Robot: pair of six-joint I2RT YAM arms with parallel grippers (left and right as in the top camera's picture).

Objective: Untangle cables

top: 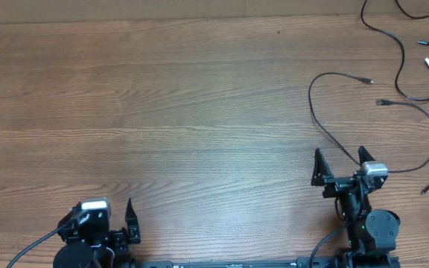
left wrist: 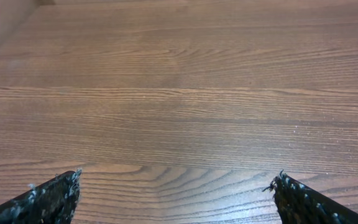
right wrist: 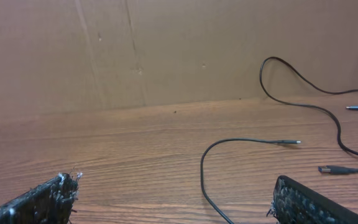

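Several thin black cables lie loosely at the table's right side. One cable (top: pixel 313 112) loops from a plug end near the centre right down toward my right gripper (top: pixel 341 156); in the right wrist view this cable (right wrist: pixel 211 149) runs between my open fingers (right wrist: pixel 176 186). Another cable (top: pixel 415 112) curves down the right edge. Further cables (top: pixel 393 37) with silver-tipped plugs lie at the back right. My left gripper (top: pixel 103 212) is open and empty at the front left, over bare wood (left wrist: pixel 176 180), far from the cables.
The wooden table (top: pixel 162 112) has a brown cardboard wall (right wrist: pixel 135 50) along its back edge. Arm bases and their thicker black wires sit at the front edge.
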